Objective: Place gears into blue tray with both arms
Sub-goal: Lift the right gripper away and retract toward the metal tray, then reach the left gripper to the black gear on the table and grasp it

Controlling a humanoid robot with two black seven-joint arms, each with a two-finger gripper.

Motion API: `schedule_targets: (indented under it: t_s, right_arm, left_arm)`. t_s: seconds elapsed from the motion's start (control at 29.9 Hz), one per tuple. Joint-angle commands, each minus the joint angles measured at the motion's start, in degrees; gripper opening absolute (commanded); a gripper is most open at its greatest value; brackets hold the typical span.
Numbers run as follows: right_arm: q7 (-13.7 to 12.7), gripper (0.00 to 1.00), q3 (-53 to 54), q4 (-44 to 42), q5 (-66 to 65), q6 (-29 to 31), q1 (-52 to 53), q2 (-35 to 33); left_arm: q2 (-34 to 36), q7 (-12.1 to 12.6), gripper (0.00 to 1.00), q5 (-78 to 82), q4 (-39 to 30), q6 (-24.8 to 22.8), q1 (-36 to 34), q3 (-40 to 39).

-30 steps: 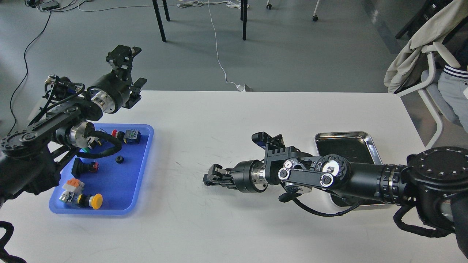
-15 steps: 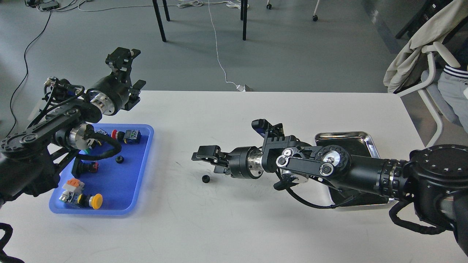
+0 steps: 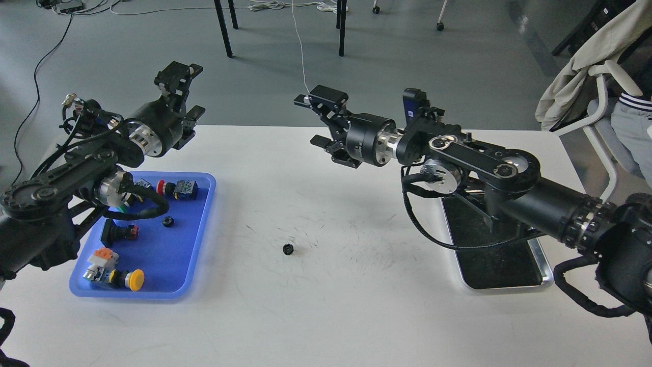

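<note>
Right tool (image 3: 320, 120) now sits high over the far desk edge, fingers spread apart w/ nothing between them; 0.5 s ago it hung low near desk centre, just above the loose gear, and 1 s ago it was lower still w/ fingers only partly open. Right arm (image 3: 489, 168) has swung up and back w/ it, so more of the steel tray (image 3: 545, 265) on the right shows its dark bottom, though the arm's elbow still covers the tray's far end.

Loose gear (image 3: 288, 249) lies alone on the white desk (image 3: 326, 316), about midway between the two trays, well apart from both tools; same spot as 0.5 s ago, not visible 1 s ago.

Left tool (image 3: 184, 94) is raised past the far-left desk corner, fingers apart and empty, barely shifted vs earlier frames. Left arm (image 3: 76, 173) overhangs the blue tray's far-left part.

Blue tray (image 3: 201, 239) at desk left holds a second gear (image 3: 166, 221) near its middle, unchanged, plus push-button switches: red-capped one (image 3: 173, 188) at the far side, black one (image 3: 118, 233) left of the gear, yellow-capped one (image 3: 127, 280) at the near edge beside an orange-topped one (image 3: 98, 262).
</note>
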Motion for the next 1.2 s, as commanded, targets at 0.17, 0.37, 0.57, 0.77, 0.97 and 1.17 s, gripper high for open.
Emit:
schedule_targets:
  t_s: [0.17,0.37,0.57,0.77,0.97,1.17]
  right_arm:
    - [1.44,0.96,28.76,5.05,9.21,12.72,-19.41,-20.25]
    - [1.44,0.96,39.5,2.06,25.99,14.28,-31.9,-24.12]
    - [1.44,0.96,40.3,-1.11,34.19,14.28,-35.87,-23.51]
    - [1.44,0.96,40.56,-0.75,34.28,14.28,-36.4,-22.99]
    - [1.62,0.96,40.65,-1.02,34.19,14.28,-36.31,-22.81]
    - [1.88,0.96,40.65,-1.2,34.19,14.28,-36.39,-22.9]
  left_arm:
    - [6.98,0.12,0.98,9.67,-10.72,-1.58,1.41,3.64]
    - [11.91,0.73,0.98,27.31,-19.42,-3.08,1.32,8.31]
    - [11.13,1.7,0.98,58.5,-25.23,-2.11,1.58,12.08]
    - [3.84,3.01,0.98,74.97,-24.54,5.7,1.67,19.64]
    - [0.49,6.36,0.97,83.85,-23.13,11.68,5.52,26.42]
    - [-0.65,6.54,0.95,88.78,-20.58,12.13,10.98,24.23]
